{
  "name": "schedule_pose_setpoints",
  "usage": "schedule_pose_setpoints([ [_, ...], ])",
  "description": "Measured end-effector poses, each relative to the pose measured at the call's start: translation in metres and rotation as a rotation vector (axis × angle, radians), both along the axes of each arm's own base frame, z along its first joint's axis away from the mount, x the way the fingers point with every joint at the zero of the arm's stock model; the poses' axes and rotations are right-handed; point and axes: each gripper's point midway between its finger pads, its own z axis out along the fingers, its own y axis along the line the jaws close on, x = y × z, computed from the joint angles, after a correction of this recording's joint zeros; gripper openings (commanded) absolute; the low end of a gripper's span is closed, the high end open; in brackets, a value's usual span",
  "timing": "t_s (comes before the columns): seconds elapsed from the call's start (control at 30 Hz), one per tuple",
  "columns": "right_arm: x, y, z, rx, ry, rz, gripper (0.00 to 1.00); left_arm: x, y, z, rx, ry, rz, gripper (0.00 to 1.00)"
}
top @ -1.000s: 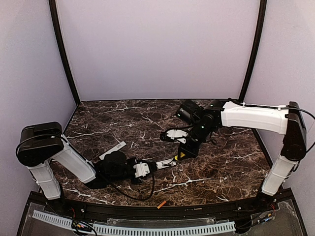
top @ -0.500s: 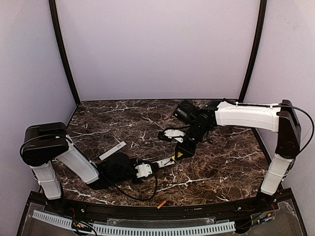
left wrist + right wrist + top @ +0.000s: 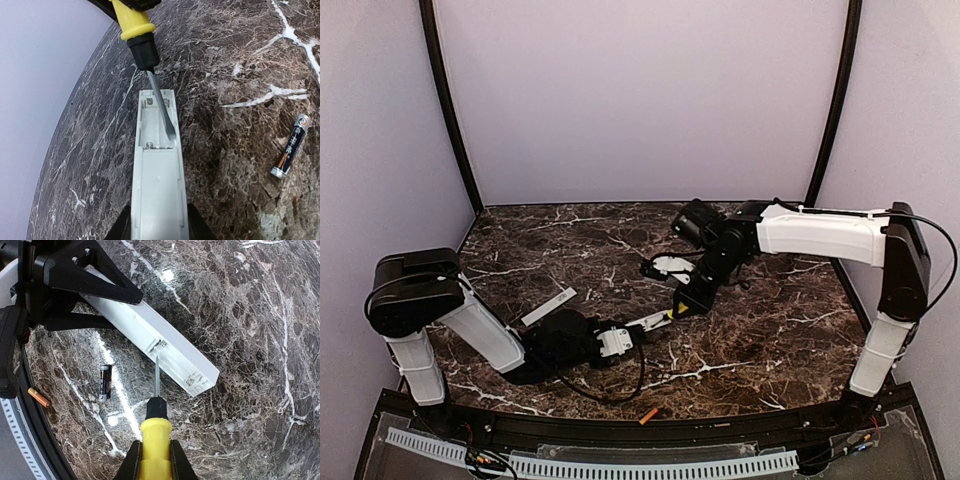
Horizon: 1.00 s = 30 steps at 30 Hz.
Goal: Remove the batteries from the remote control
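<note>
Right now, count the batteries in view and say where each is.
2. The dark battery lies on the table beside the remote control; the orange battery lies at the table's near edge. More may hide inside the remote.

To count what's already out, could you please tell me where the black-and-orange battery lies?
In the left wrist view, the battery lies loose on the marble table, right of the remote control, touching neither it nor the screwdriver.

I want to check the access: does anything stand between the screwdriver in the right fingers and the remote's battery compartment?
Nothing visible does. The cover strip lies apart on the table, the compartment of the remote control stands open, and the screwdriver blade reaches into it.
</note>
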Motion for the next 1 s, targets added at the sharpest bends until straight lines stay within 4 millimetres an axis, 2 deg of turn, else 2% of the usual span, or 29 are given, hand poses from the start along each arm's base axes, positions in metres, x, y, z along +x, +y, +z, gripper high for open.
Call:
schedule_pose_setpoints([
  [0.2,0.004,-0.014,0.020,0.037,-0.049,-0.075,0.00,0.008,0.005,0.003,0.003,-0.018,0.052,0.00],
  [0.37,0.006,-0.035,0.046,0.101,-0.143,-0.178,0.00,0.015,0.006,0.010,-0.029,-0.018,0.106,0.00],
  [0.63,0.014,-0.070,0.075,0.210,-0.314,-0.373,0.00,0.025,0.008,0.025,-0.096,0.018,0.197,0.00],
  [0.8,0.027,-0.090,0.087,0.269,-0.436,-0.502,0.00,0.034,0.014,0.050,-0.163,0.047,0.295,0.00],
  [1.0,0.052,-0.111,0.082,0.291,-0.541,-0.653,0.00,0.039,0.031,0.080,-0.249,0.082,0.417,0.00],
])
